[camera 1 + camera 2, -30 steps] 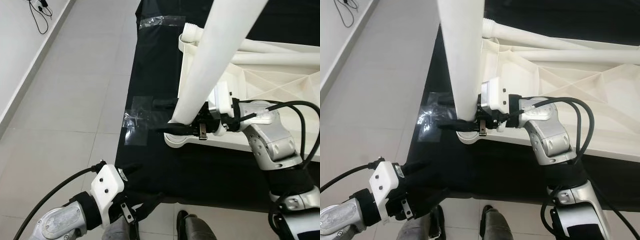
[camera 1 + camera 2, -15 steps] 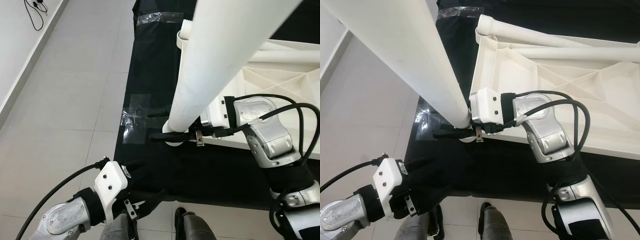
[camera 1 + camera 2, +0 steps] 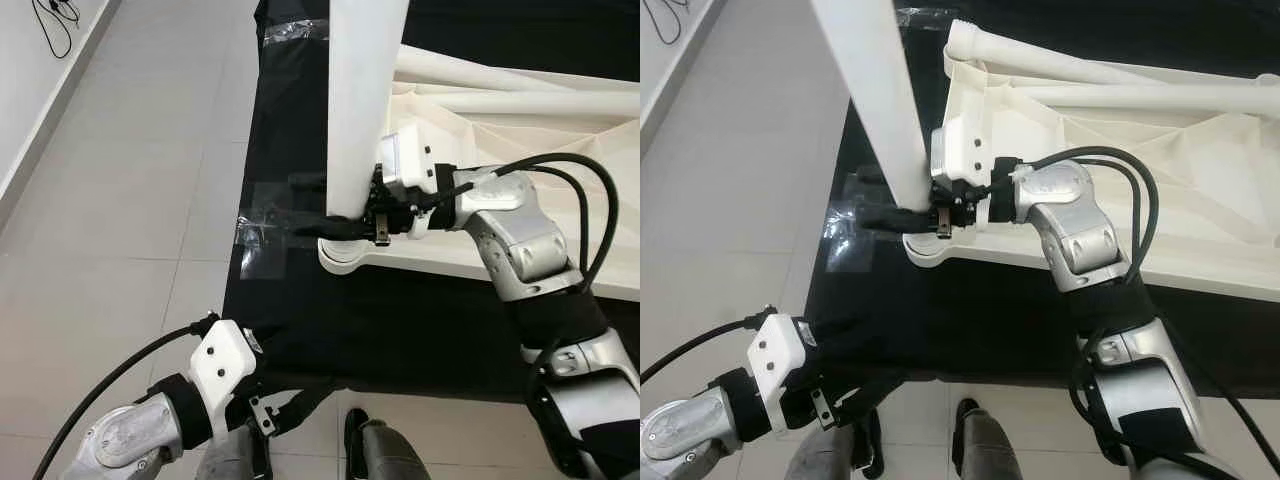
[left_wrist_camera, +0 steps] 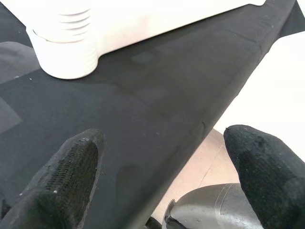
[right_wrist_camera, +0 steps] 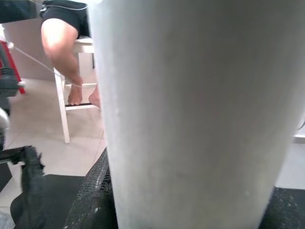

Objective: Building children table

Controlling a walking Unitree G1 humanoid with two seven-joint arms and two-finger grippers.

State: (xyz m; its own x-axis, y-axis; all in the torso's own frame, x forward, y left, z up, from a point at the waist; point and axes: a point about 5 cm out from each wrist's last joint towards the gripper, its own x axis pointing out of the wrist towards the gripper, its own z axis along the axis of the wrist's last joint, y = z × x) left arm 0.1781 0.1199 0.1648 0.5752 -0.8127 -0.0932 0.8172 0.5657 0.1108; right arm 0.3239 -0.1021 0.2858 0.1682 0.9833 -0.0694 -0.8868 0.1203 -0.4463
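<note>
White plastic throughout: we see the upturned white plastic tabletop (image 3: 520, 160) lying ribbed underside up on the black cloth sheet (image 3: 400, 320) spread over the work table. Our right end effector (image 3: 350, 225) is clenched around the lower end of a tall white cylindrical plastic table leg (image 3: 360, 100), held nearly upright over the round corner socket (image 3: 345, 255) at the tabletop's near left corner. The leg's foot sits at or just above the socket; we cannot tell whether it is seated. Two more white legs (image 3: 480, 75) lie along the far side of the tabletop. Our left end effector (image 4: 162, 176) is released, fingers spread, hovering low above the near edge of the cloth. Clear tape (image 3: 262, 240) holds the cloth's left edge to the table.

Step in hand, as we judge it: fitting the leg into the corner socket. Next move calls for lining the leg's axis with the socket, then pressing or twisting it home.
</note>
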